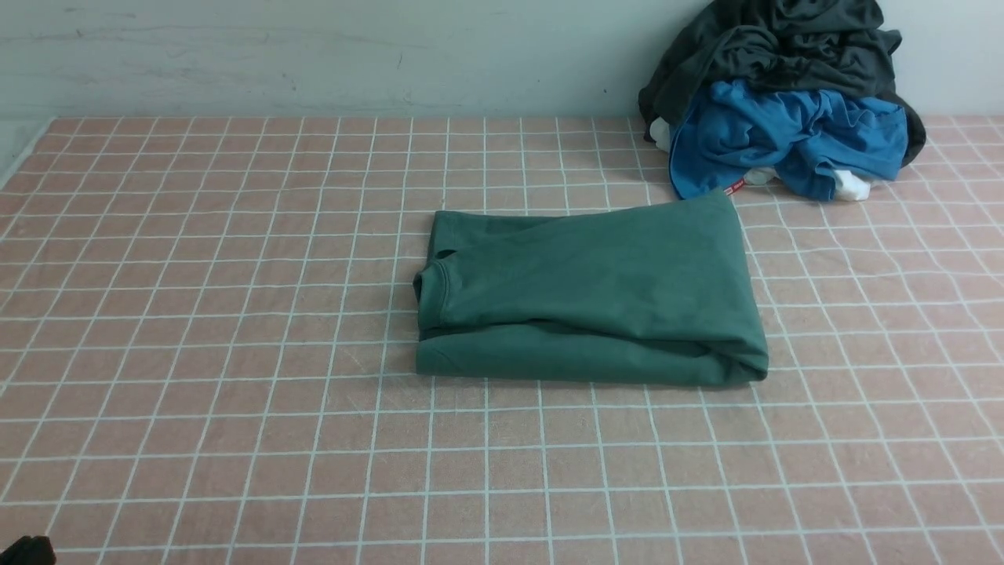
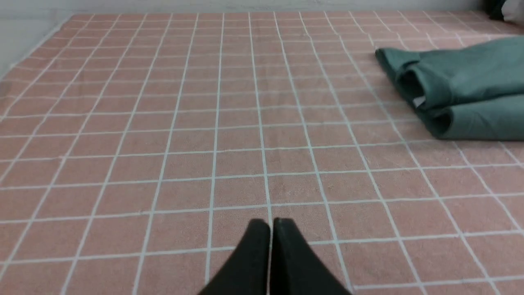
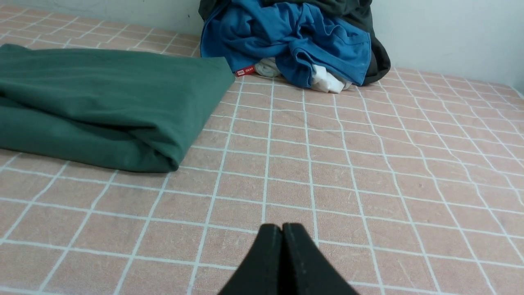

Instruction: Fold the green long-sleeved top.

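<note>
The green long-sleeved top (image 1: 596, 290) lies folded into a compact rectangle in the middle of the pink checked cloth, its ribbed neck at the left end. It also shows in the left wrist view as the top (image 2: 462, 94) and in the right wrist view as the top (image 3: 98, 102). My left gripper (image 2: 271, 223) is shut with nothing in it, hovering over bare cloth well away from the top. My right gripper (image 3: 282, 227) is shut and empty too, over bare cloth beside the top's folded end. Only a dark bit of an arm (image 1: 27, 551) shows in the front view's lower left corner.
A heap of clothes sits at the back right against the wall: a dark charcoal garment (image 1: 776, 47) over a bright blue one (image 1: 792, 141), with white pieces under it. The wall (image 1: 314, 55) bounds the far side. The cloth's left edge (image 1: 20, 149) lies far left.
</note>
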`<control>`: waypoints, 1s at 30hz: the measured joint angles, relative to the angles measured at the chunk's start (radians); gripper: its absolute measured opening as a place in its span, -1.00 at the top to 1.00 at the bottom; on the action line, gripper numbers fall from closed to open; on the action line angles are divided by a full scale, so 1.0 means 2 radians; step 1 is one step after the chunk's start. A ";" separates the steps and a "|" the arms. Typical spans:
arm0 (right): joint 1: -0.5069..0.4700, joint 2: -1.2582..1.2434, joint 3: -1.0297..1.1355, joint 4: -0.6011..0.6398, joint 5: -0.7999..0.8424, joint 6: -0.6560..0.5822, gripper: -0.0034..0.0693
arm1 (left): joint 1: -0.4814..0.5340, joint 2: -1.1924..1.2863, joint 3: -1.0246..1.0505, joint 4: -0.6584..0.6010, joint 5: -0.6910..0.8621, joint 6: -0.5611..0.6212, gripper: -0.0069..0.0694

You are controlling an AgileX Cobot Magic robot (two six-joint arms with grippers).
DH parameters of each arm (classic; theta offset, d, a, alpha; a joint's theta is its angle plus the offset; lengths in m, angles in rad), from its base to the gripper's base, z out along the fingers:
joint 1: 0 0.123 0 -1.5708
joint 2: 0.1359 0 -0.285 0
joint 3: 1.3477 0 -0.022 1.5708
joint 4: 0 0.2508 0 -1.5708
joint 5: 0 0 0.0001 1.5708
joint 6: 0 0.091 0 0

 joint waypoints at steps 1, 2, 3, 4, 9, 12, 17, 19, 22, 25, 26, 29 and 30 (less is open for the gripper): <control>0.000 0.000 0.000 0.000 0.000 0.000 0.94 | 0.000 0.000 -0.001 -0.005 0.004 0.019 0.83; 0.000 0.000 0.000 0.000 0.000 0.000 0.94 | 0.000 0.000 -0.001 -0.008 0.005 0.036 0.83; 0.000 0.000 0.000 0.000 0.000 0.000 0.94 | 0.000 0.000 -0.001 -0.012 0.006 0.050 0.83; 0.000 0.000 0.000 0.000 0.000 0.000 0.94 | 0.000 0.000 -0.001 -0.015 0.007 0.059 0.83; 0.000 0.000 0.000 0.000 0.000 0.000 0.94 | 0.010 0.000 -0.002 -0.028 0.011 0.071 0.83; 0.000 0.000 0.000 0.000 0.000 0.001 0.94 | 0.029 0.000 -0.002 -0.037 0.012 0.072 0.83; 0.000 0.000 0.000 0.000 0.000 0.001 0.94 | 0.040 0.000 -0.002 -0.046 0.012 0.077 0.83; 0.000 0.000 0.000 0.000 0.000 0.001 0.94 | 0.040 0.000 -0.002 -0.049 0.012 0.088 0.83; 0.000 0.000 0.000 0.000 0.000 0.001 0.94 | 0.040 0.000 -0.002 -0.053 0.012 0.105 0.83; 0.000 0.000 0.000 0.000 0.000 0.001 0.94 | 0.040 0.000 -0.002 -0.059 0.012 0.114 0.83; 0.000 0.000 0.000 0.000 0.000 0.001 0.94 | 0.040 0.000 -0.002 -0.068 0.012 0.118 0.83; 0.000 0.000 0.000 0.000 0.000 0.001 0.94 | 0.040 0.000 -0.002 -0.080 0.012 0.119 0.83; 0.000 0.000 0.000 0.000 0.000 0.001 0.94 | 0.040 0.000 -0.002 -0.083 0.012 0.119 0.83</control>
